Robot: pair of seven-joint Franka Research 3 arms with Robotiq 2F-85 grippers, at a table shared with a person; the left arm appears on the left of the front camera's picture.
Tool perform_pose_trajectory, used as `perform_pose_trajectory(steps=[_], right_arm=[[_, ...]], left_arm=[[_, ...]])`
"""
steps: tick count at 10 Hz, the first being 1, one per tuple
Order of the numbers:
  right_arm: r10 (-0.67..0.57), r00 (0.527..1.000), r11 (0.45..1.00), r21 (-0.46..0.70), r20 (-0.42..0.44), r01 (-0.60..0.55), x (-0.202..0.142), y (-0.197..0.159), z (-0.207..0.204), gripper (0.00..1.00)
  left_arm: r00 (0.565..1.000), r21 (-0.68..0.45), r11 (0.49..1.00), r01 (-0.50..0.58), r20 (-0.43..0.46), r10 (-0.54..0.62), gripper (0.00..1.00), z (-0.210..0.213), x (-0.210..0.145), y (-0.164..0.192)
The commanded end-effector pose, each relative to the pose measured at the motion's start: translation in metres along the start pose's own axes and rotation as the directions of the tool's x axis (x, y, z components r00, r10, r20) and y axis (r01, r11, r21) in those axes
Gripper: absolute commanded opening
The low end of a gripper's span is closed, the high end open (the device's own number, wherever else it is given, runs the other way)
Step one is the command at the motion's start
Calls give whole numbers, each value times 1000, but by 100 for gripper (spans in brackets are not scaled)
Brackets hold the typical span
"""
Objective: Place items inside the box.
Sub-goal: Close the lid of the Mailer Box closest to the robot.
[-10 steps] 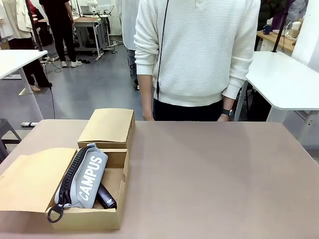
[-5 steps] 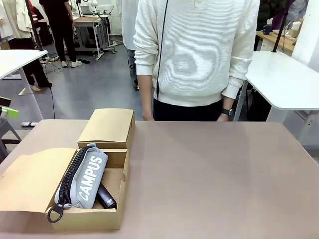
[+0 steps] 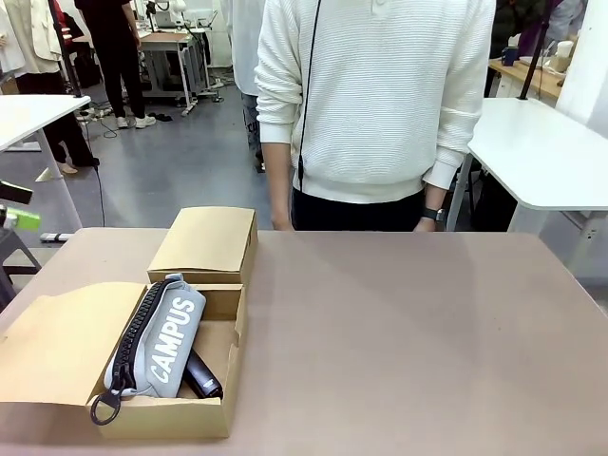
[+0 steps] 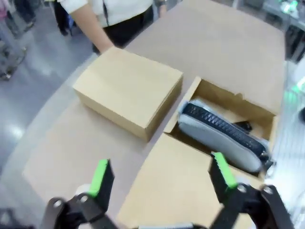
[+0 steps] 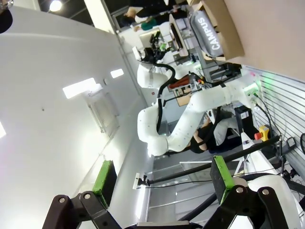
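An open cardboard box (image 3: pixel 228 366) sits at the table's front left, its lid flap (image 3: pixel 62 342) laid out to the left. Inside lie a grey zip pouch lettered "CAMPUS" (image 3: pixel 161 337) and a slim black item (image 3: pixel 201 376) beside it. My left gripper (image 4: pixel 162 176) hovers open above the flap, holding nothing, with the pouch (image 4: pixel 221 138) ahead of it to the right. One of its green fingertips (image 3: pixel 21 218) pokes in at the front view's left edge. My right gripper (image 5: pixel 162 176) is open and empty, raised and tilted away from the table, with the pouch (image 5: pixel 209 33) far off.
A closed cardboard box (image 3: pixel 206 242) stands right behind the open one. A person in a white sweater (image 3: pixel 375 104) stands at the far edge, arms down. The table (image 3: pixel 408 342) is bare to the right of the boxes.
The left gripper's green fingertip has come into the front view at the left edge and shifted slightly. The boxes, pouch and person have not moved.
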State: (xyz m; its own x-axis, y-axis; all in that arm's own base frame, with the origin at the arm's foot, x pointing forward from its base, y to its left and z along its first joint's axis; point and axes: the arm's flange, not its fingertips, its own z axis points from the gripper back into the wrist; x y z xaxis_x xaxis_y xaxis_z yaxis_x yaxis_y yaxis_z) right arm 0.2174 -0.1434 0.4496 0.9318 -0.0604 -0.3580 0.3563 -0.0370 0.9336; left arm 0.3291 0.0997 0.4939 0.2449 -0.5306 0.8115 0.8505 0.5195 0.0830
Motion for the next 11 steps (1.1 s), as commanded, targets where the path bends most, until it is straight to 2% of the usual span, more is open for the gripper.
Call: perform_pose_trajectory(steps=[1, 2, 4, 5, 6, 7, 8, 9, 10, 11], right_arm=[[-12, 1000, 1000, 22, 4, 12, -2, 7, 0, 100], [-12, 1000, 1000, 22, 4, 12, -2, 7, 0, 100], [-12, 1000, 1000, 22, 4, 12, -2, 7, 0, 100], [-12, 1000, 1000, 22, 4, 12, -2, 7, 0, 100], [-12, 1000, 1000, 22, 4, 12, -2, 7, 0, 100], [-12, 1000, 1000, 22, 4, 12, -2, 7, 0, 100], [-12, 1000, 1000, 22, 4, 12, -2, 7, 0, 100], [-12, 1000, 1000, 22, 4, 12, -2, 7, 0, 100], [-12, 1000, 1000, 22, 4, 12, -2, 7, 0, 100], [-12, 1000, 1000, 22, 4, 12, -2, 7, 0, 100]], left_arm=[[963, -175, 947, 269, 66, -261, 100, 0, -46, 48], [962, -227, 935, 274, 52, -269, 100, 7, -62, 52], [981, -252, 948, 195, 65, -185, 100, 10, -87, 62], [998, -304, 953, 0, -62, -19, 100, 3, -81, 70], [972, -235, 944, 233, 52, -227, 100, 2, -91, 49], [972, -235, 944, 233, 52, -227, 100, 2, -91, 49], [989, -267, 952, 148, 15, -149, 100, 2, -98, 62], [985, -309, 935, 174, 60, -163, 100, 0, -110, 74], [976, -342, 914, 218, 47, -214, 100, -1, -127, 84], [977, -374, 907, 195, -1, -211, 100, -5, -146, 87]])
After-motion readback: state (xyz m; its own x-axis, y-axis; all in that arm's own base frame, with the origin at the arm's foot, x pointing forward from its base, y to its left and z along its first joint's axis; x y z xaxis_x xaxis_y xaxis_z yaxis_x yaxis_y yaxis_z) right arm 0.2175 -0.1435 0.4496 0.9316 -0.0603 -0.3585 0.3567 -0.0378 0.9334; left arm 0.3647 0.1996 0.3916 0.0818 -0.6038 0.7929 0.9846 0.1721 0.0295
